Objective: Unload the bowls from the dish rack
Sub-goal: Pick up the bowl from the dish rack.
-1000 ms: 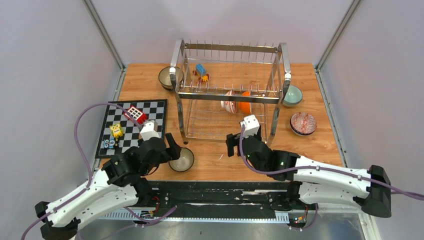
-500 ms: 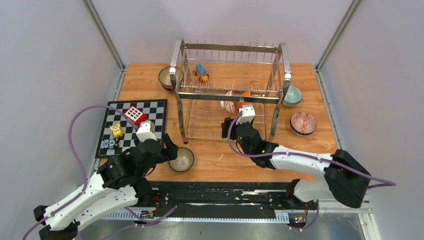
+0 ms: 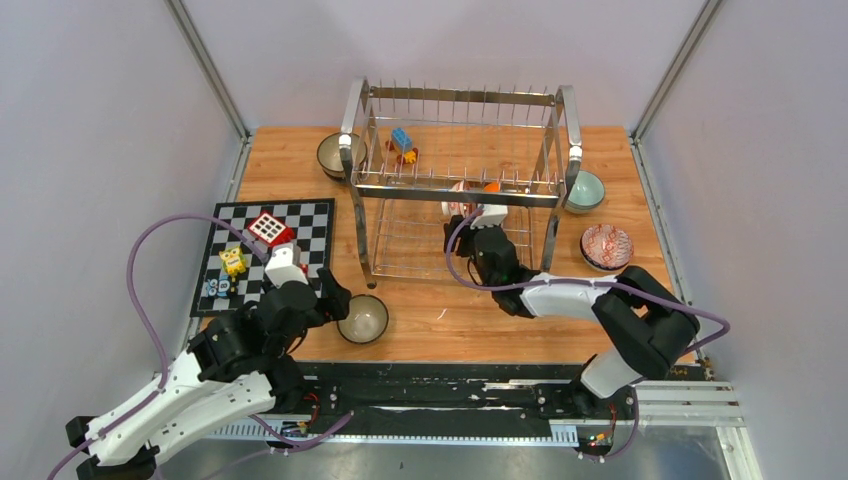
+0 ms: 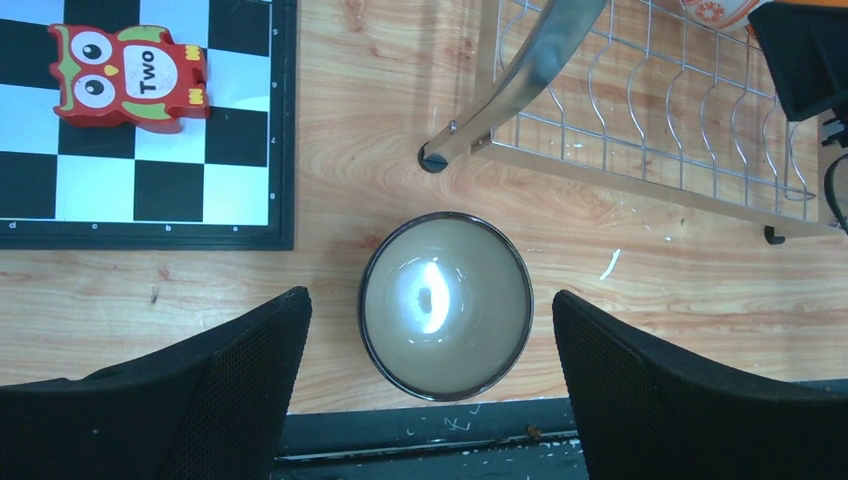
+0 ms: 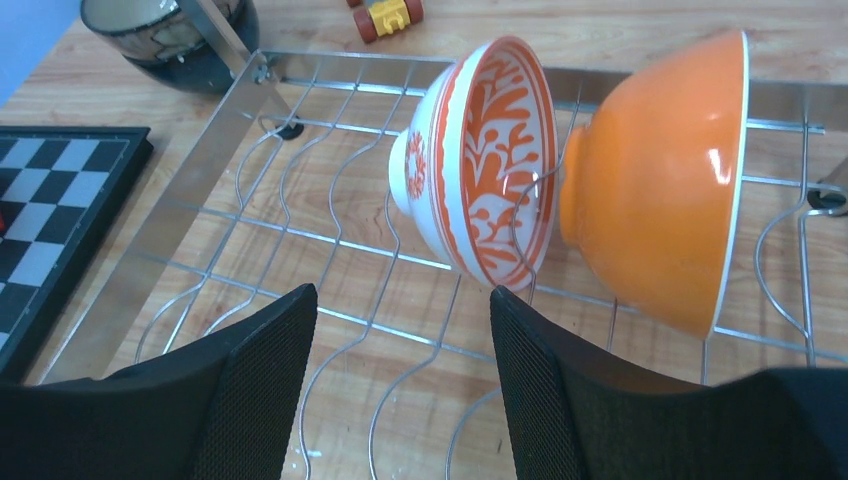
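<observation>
The chrome dish rack (image 3: 556,150) stands at the back of the table. On its lower tier two bowls stand on edge among the prongs: a white bowl with orange pattern (image 5: 480,160) and a plain orange bowl (image 5: 660,190). My right gripper (image 5: 402,290) is inside that tier, open, just short of the patterned bowl, and holds nothing. My left gripper (image 4: 430,293) hangs open above a grey-brown bowl (image 4: 445,330) that rests upright on the table by the rack's front left leg. Its fingers stand clear on either side of that bowl.
A dark bowl (image 3: 333,155) sits left of the rack, with a mint bowl (image 3: 586,190) and a red patterned bowl (image 3: 606,246) on its right. A chequered board (image 3: 300,215) carries toy blocks, among them a red owl (image 4: 130,75). Small toys (image 3: 403,140) lie behind the upper tier.
My right arm has reached forward into the rack's lower tier toward the two bowls, and its jaws have narrowed somewhat. The left arm has shifted slightly left, still open over the grey-brown bowl.
</observation>
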{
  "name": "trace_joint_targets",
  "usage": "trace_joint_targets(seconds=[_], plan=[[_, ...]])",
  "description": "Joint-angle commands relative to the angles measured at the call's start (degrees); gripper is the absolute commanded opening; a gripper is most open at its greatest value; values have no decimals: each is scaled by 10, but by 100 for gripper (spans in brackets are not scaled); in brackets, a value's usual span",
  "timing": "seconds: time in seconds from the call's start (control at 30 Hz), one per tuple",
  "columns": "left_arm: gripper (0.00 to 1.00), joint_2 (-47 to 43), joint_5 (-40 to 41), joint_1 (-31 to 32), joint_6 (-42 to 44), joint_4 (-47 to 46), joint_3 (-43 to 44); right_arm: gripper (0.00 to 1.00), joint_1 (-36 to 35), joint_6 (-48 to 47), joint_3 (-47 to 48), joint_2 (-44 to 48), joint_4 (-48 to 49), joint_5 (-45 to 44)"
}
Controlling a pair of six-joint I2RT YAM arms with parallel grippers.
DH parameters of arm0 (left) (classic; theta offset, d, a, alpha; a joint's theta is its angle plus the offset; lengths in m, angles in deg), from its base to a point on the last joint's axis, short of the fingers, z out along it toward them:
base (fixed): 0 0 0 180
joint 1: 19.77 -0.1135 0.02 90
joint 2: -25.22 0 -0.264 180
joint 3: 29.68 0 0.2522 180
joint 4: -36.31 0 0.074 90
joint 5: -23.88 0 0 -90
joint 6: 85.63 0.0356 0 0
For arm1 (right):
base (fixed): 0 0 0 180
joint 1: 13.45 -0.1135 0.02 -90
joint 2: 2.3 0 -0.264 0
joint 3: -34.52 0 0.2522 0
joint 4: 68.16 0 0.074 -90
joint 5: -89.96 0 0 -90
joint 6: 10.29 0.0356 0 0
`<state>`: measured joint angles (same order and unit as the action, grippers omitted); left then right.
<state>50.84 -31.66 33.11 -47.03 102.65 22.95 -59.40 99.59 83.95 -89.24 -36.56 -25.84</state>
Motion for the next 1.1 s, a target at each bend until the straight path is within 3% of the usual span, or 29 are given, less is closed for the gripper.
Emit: trace_joint_targets(seconds=[0.0,0.2,0.57,1.07], plan=[[92,-7,21,-4,5,5,-1,68,27,-16,22,-14,48,43],[92,-4,22,-5,7,-2,-8,68,67,-21,56,-47,14,99],[92,26,20,-4,12,-12,-11,55,114,-17,82,-77,-4,207],[92,29,18,-5,12,-14,-16,22,143,23,100,-109,11,315]])
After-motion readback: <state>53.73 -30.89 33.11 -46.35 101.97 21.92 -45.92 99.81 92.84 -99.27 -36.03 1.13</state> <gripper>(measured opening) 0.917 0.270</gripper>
